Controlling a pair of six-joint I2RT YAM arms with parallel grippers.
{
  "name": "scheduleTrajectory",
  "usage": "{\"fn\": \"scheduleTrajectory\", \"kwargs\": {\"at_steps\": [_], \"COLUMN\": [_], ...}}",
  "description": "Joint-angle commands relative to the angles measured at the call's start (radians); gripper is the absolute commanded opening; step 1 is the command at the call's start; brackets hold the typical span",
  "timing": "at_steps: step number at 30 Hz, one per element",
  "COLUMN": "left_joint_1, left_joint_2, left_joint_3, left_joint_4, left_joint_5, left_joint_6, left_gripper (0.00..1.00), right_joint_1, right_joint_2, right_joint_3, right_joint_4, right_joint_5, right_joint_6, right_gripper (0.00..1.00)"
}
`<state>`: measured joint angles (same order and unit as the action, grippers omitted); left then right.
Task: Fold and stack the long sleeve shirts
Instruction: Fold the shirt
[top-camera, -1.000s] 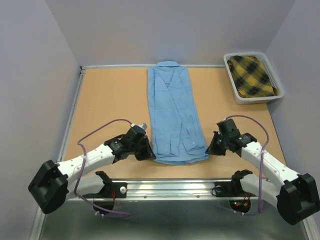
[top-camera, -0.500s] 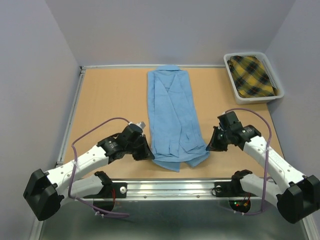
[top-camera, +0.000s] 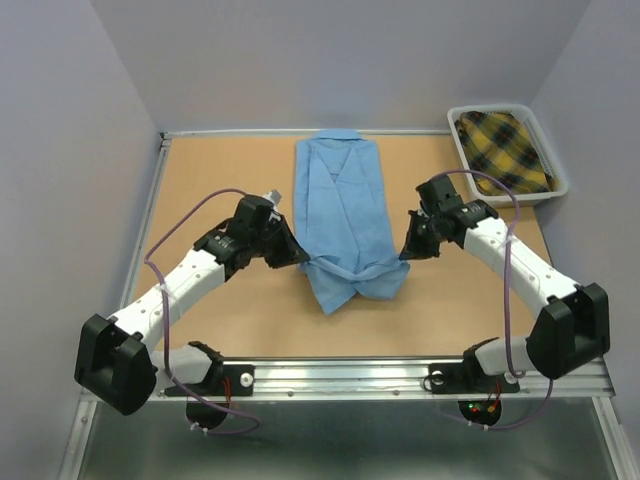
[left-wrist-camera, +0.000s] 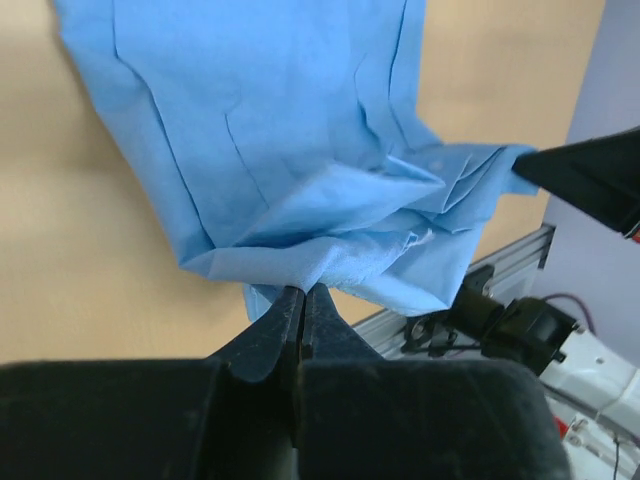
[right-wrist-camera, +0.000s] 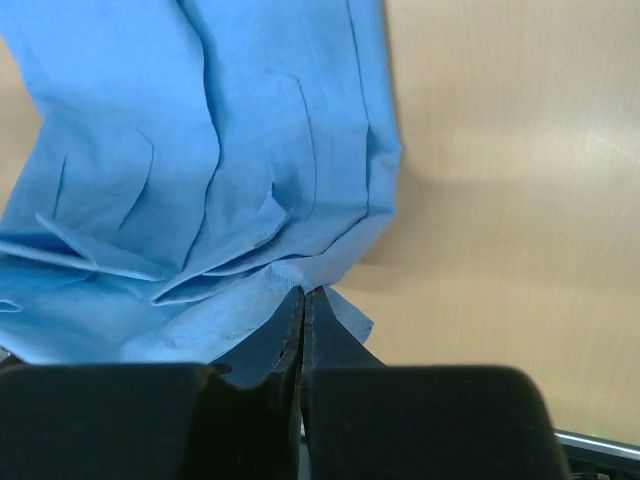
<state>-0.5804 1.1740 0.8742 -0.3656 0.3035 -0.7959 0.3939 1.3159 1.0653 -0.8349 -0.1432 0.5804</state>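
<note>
A light blue long sleeve shirt (top-camera: 345, 215) lies lengthwise down the middle of the table, collar at the far end. Its near hem is lifted and carried back over the body, hanging in a loose fold (top-camera: 350, 285). My left gripper (top-camera: 302, 258) is shut on the hem's left corner. My right gripper (top-camera: 404, 252) is shut on the right corner. In the left wrist view the pinched blue cloth (left-wrist-camera: 330, 250) bunches just above my gripper (left-wrist-camera: 304, 292). The right wrist view shows the same at my gripper (right-wrist-camera: 304, 293), under the creased cloth (right-wrist-camera: 200, 190).
A white bin (top-camera: 545, 150) at the far right holds a yellow and black plaid cloth (top-camera: 503, 150). Grey walls close the table on three sides. A metal rail (top-camera: 350, 375) runs along the near edge.
Both grippers have lifted the shirt's near hem and carried it away from the near edge toward the collar. The shirt's visible length has shortened and a fold has formed.
</note>
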Motion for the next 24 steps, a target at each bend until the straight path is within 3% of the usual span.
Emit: {"fn": "scheduleTrajectory", "kwargs": {"at_steps": [1,13,24], "left_joint_1": [0.085,0.252,0.301], "left_joint_2": [0.044,0.338,0.575], "left_joint_3": [0.06,0.281,0.491], "left_joint_4": [0.057,0.113,0.102], "left_joint_5": [0.039,0.092,0.086], "left_joint_6": [0.049,0.138,0.21], "left_gripper": [0.0,0.0,0.0], "right_joint_1": [0.0,-0.079,-0.132], "right_joint_2": [0.095,0.411,0.634], "right_joint_3": [0.149,0.472,0.663], "right_joint_4": [0.052,0.077,0.115], "right_joint_5": [0.031,0.019,-0.029], "right_joint_6": [-0.048,-0.106,-0.131], "right_gripper": [0.01,0.0,0.01]}}
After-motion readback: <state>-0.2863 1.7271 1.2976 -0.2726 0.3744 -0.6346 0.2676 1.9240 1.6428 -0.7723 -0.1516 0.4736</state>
